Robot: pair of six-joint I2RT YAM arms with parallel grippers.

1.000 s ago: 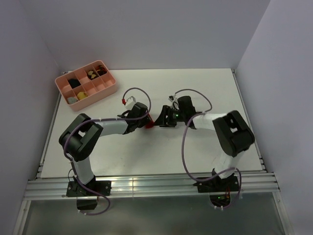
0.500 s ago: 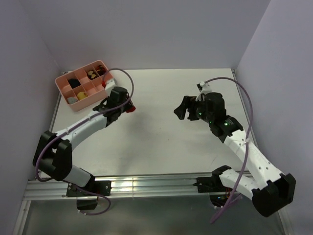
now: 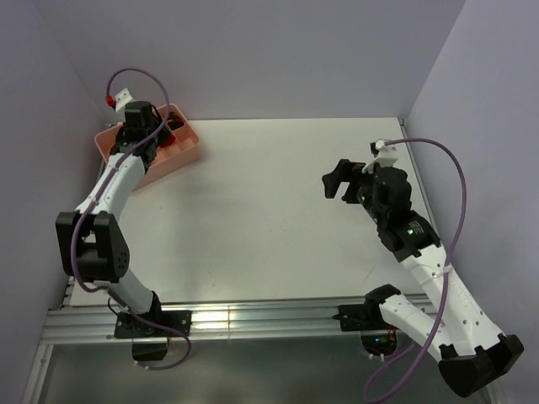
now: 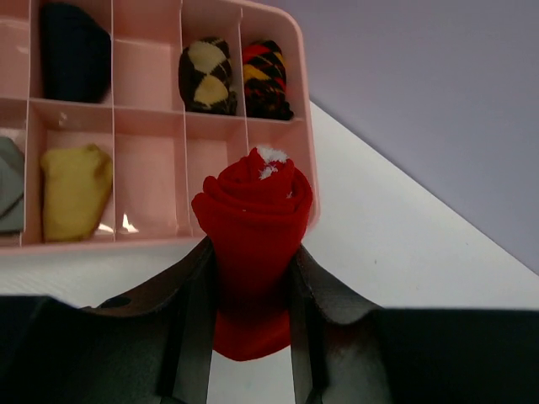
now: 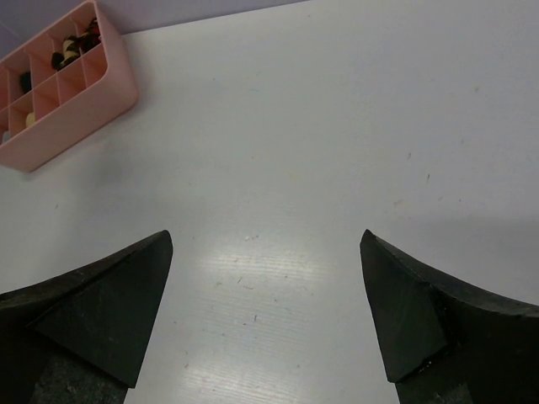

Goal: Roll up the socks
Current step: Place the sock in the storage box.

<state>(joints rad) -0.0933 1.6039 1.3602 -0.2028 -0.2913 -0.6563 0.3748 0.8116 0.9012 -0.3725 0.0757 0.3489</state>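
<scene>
The red socks [image 4: 253,215] are a tight roll with a white speck on top. They are gripped between the fingers of my left gripper [image 4: 250,252] and held above the near right corner of the pink divided box [image 4: 303,126]. In the top view my left gripper [image 3: 160,133] is over that box [image 3: 181,160] at the far left; the roll is barely visible there. My right gripper [image 5: 265,244] is open and empty above bare table, on the right side in the top view [image 3: 337,179].
The box holds a black bundle [image 4: 74,50], a yellow one [image 4: 74,189], a grey one [image 4: 7,194] and two argyle bundles [image 4: 207,76] [image 4: 265,69]; the compartments under the roll look empty. The box also shows in the right wrist view [image 5: 84,93].
My left arm has carried the red roll from the table's middle to the pink box at the far left. My right arm has drawn back to the right, gripper open.
</scene>
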